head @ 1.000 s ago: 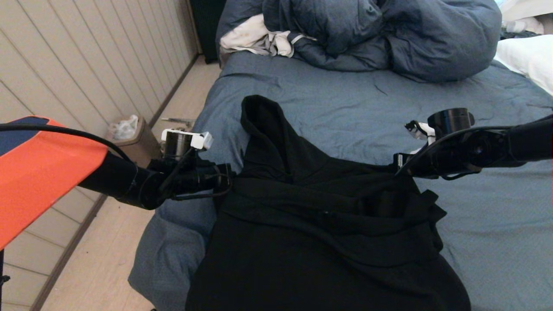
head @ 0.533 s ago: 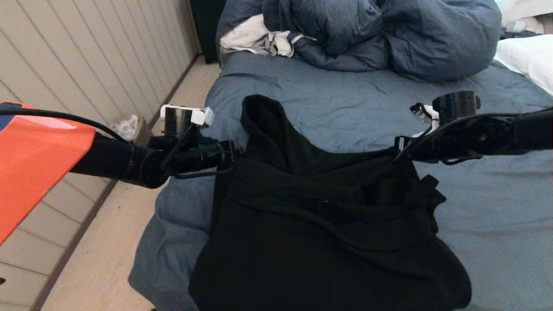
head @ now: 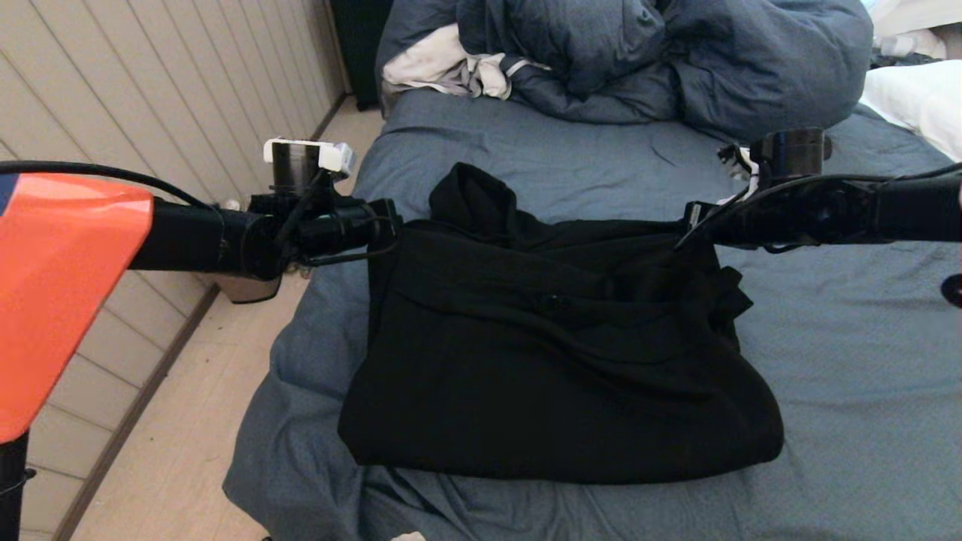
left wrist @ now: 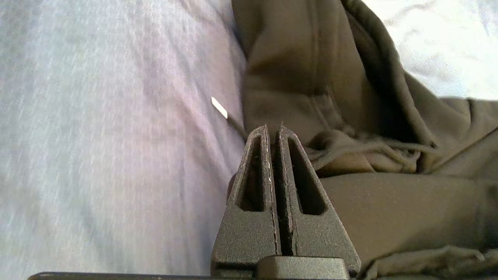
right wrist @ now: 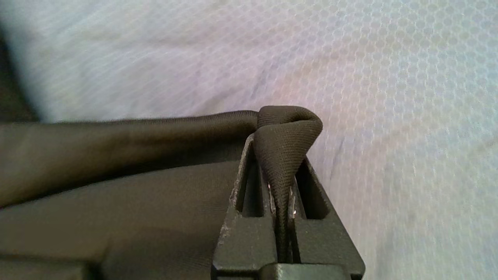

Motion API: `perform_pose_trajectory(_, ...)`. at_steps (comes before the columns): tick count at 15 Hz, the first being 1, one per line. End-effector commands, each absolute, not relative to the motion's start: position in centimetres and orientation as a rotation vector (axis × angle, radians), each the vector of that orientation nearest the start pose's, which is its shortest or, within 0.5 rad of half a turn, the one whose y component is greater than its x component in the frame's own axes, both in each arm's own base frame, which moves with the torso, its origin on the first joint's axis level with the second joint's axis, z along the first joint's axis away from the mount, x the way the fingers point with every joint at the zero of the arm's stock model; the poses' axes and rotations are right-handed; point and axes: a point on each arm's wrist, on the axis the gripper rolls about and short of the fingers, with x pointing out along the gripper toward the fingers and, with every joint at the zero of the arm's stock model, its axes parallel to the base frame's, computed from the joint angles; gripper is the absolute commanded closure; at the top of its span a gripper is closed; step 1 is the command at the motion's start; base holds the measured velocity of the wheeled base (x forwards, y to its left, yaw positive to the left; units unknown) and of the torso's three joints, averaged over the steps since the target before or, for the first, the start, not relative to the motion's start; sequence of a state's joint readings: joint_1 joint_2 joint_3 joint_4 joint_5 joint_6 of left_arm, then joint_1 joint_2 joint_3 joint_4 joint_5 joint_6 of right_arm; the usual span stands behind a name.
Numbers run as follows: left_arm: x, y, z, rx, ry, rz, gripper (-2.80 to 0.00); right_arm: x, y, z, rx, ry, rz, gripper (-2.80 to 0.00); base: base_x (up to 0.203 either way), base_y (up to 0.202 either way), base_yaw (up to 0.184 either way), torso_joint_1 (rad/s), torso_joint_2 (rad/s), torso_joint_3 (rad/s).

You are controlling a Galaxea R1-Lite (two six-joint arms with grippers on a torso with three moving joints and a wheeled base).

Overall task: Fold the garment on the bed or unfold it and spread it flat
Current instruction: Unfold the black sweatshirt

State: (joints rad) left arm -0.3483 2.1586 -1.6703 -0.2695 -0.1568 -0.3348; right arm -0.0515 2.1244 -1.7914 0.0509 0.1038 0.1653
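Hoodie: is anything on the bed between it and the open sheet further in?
Nothing visible. Both the left gripper and right gripper are shut on the hoodie, holding its upper edge. The bed sheet past the hood lies bare up to the duvet and white-grey cloth bunched at the far end.

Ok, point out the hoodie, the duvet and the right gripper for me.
hoodie [head: 556,376]: head view, on its broad front panel.
duvet [head: 676,60]: head view, on the bunched middle.
right gripper [right wrist: 281,155]: right wrist view, between the fingertips, where a fold of hoodie is pinched.
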Motion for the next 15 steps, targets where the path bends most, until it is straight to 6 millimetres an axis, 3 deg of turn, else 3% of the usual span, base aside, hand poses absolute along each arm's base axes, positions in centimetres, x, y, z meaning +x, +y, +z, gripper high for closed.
perform_pose_trajectory(1,44.4,-16.3,20.0,-0.308,0.306,-0.456,0.00,46.2,-2.3,21.1,0.193,0.406,0.004,0.00,0.000,0.000,0.000,0.000,0.00,0.000)
perform_pose_trajectory(4,46.0,-16.9,19.6,-0.308,0.316,-0.454,0.00,48.4,-2.3,19.7,0.181,0.390,-0.020,0.00,0.000,0.000,0.000,0.000,0.00,0.000)
perform_pose_trajectory(10,46.8,-17.2,18.3,-0.302,0.351,-0.442,0.00,48.8,-1.3,18.7,0.172,0.414,-0.002,0.00,0.000,0.000,0.000,0.000,0.00,0.000)
perform_pose_trajectory(11,46.7,-17.2,18.4,-0.302,0.352,-0.442,0.00,48.8,-1.1,18.8,0.170,0.414,0.003,-2.80,0.000,0.000,0.000,0.000,0.00,0.000)
perform_pose_trajectory(15,46.3,-17.1,19.1,-0.303,0.342,-0.445,0.00,48.2,-1.4,20.3,0.169,0.382,0.003,-2.80,0.000,0.000,0.000,0.000,0.00,0.000)
